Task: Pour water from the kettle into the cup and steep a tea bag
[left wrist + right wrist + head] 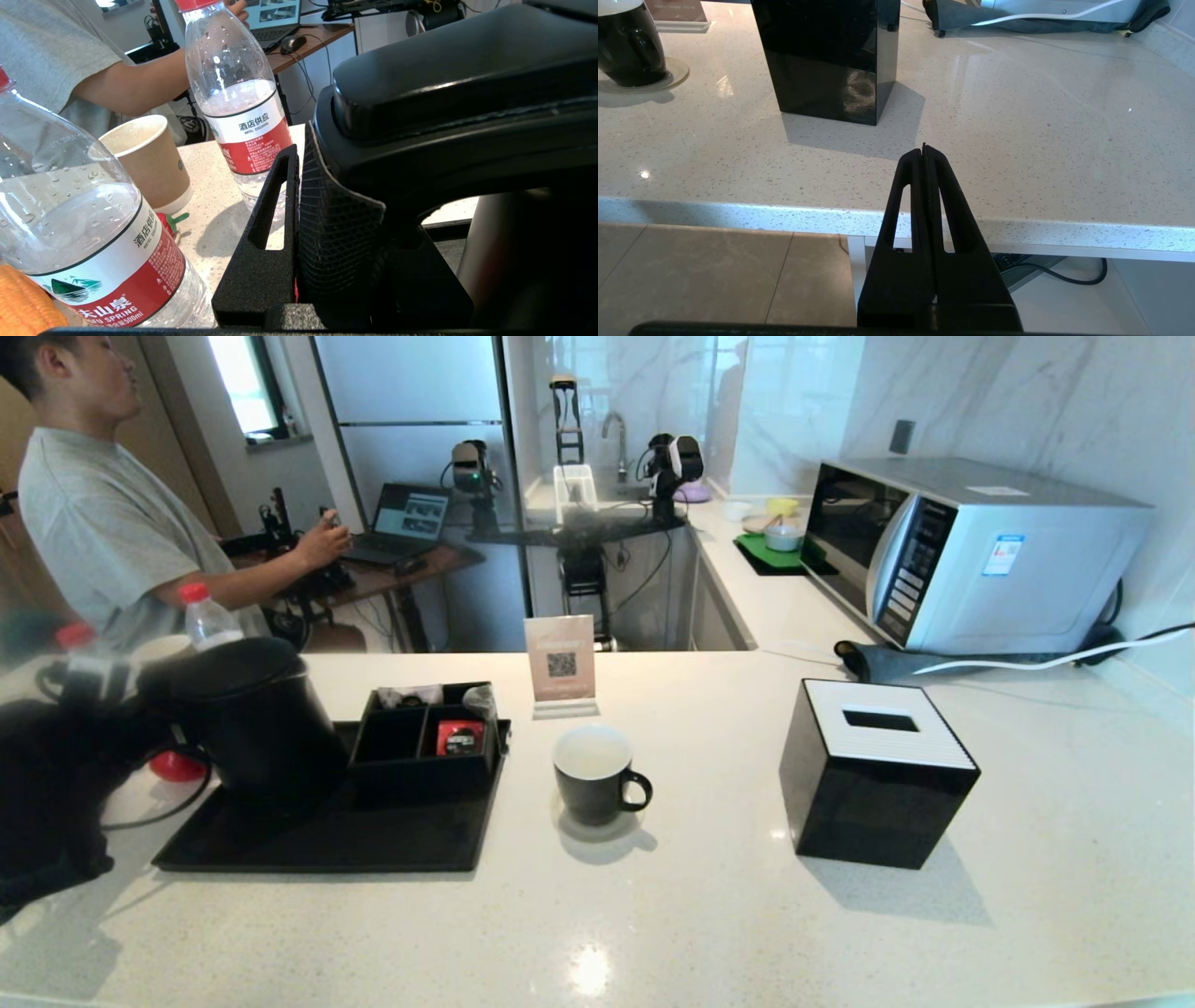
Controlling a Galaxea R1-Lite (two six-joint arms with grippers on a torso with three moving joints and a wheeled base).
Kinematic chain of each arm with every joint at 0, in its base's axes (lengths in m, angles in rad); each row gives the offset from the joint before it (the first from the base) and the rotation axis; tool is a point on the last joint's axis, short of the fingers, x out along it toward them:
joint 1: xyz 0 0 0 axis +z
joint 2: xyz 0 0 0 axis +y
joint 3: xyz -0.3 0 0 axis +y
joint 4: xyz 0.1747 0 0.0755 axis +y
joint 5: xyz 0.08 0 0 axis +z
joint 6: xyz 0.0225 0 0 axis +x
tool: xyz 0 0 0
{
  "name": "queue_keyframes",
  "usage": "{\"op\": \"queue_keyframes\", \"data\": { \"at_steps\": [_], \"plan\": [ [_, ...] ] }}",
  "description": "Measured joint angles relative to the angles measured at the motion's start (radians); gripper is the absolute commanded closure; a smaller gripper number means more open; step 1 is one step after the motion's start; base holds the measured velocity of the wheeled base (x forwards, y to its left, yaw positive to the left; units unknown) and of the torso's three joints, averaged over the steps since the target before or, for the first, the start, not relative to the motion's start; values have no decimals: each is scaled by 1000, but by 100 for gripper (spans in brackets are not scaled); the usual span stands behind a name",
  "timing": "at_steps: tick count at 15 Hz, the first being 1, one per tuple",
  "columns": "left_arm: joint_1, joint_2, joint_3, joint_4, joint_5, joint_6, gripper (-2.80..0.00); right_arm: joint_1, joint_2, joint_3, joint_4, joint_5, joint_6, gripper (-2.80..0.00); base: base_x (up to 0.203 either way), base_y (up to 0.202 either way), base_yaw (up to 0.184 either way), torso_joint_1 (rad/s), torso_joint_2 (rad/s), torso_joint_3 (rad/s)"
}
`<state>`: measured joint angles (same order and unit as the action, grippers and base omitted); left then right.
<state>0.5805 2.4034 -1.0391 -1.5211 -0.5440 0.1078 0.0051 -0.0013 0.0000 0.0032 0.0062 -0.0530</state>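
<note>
L pincer (299,196) clamps kettle (252,714) handle; cup (595,775) well apart.

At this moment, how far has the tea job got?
Grasp stage, before any pour. The left gripper is closed on the handle of the kettle on the tray. The cup stands upright; whether water is inside is unclear. No tea bag steeping. The right gripper is shut, parked off the counter edge.

Counter (709,915) is looking like polished speckled stone, glossy; kettle (252,714) matt black plastic; tissue box (873,775) gloss black; paper cup (149,161) matt tan.
</note>
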Motion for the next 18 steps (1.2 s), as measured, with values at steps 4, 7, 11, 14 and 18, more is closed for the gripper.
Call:
{"op": "queue_keyframes", "data": {
  "at_steps": [4, 7, 11, 14, 18],
  "plan": [
    [-9, -13, 9, 0, 0, 0, 0, 0, 0, 0, 0, 0, 0, 0, 0, 0, 0, 0, 0, 0],
    [-12, -38, 33, 0, 0, -12, 0, 0, 0, 0, 0, 0, 0, 0, 0, 0, 0, 0, 0, 0],
    [-11, -78, 72, 1, 0, -16, 0, -1, 0, 0, 0, 0, 0, 0, 0, 0, 0, 0, 0, 0],
    [0, -110, 104, 2, 0, -26, 0, 0, 0, 0, 0, 0, 0, 0, 0, 0, 0, 0, 0, 0],
    [21, -160, 149, 0, 1, -38, 0, 0, 0, 0, 0, -1, 0, 0, 0, 0, 0, 0, 0, 0]
  ]
}}
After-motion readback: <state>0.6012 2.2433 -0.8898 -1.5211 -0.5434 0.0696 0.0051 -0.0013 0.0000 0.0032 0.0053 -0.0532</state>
